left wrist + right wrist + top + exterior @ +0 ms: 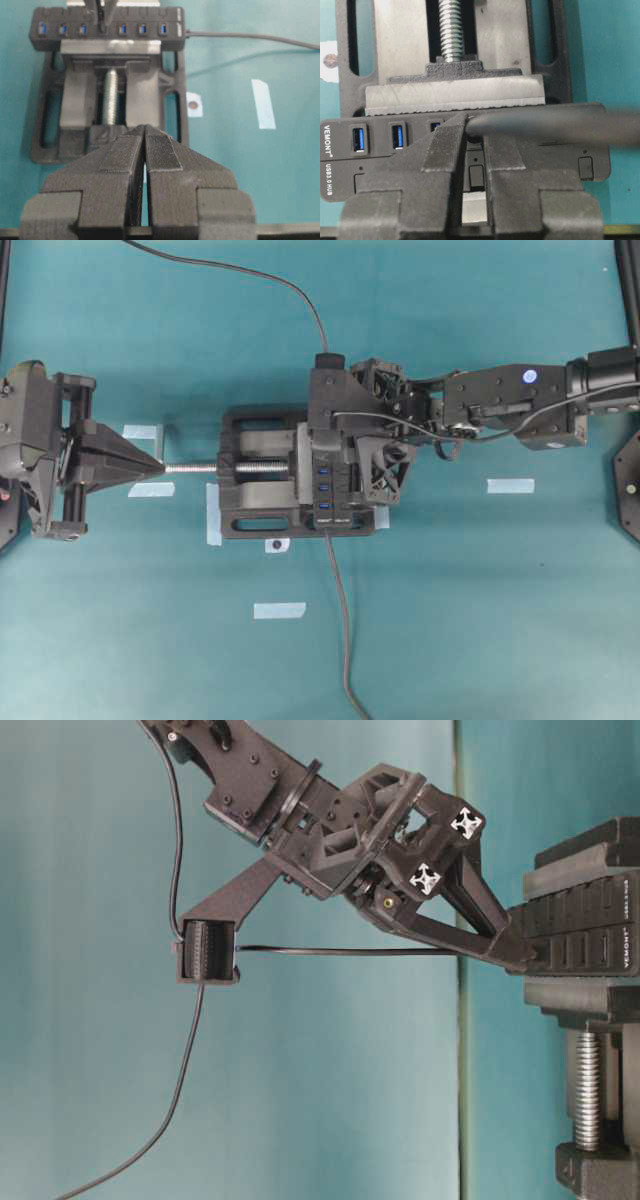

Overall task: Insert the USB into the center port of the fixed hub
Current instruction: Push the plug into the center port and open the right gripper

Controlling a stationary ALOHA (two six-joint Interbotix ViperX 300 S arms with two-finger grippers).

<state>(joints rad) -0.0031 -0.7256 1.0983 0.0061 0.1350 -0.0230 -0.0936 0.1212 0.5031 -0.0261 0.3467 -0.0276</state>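
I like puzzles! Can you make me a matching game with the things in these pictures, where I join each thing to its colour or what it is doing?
Things:
1. left hand
2. right hand
3. hub
4. screw

Clues:
A. silver, running through the middle of the vise
B. shut on nothing, away from the vise
C. long and black, with a row of blue slots
D. pinching the black plug at the hub's middle

Right pairs: 1-B, 2-D, 3-C, 4-A
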